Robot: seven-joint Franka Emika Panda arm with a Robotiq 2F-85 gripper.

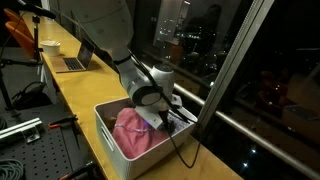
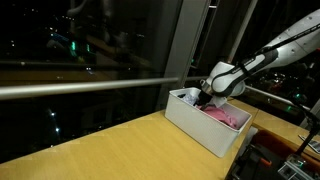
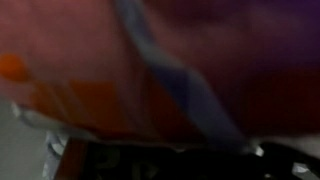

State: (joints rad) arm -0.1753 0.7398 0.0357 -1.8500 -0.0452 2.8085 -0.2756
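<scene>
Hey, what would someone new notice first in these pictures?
The robot arm bends down into a white bin on the wooden counter beside the night window, its gripper low over the pink cloth inside. The wrist view is a pink and purple blur, so the jaws cannot be read. An open laptop sits farther along.

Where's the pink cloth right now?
In both exterior views the pink cloth lies inside the white bin on the wooden table beside the window, right at the jaws.
</scene>
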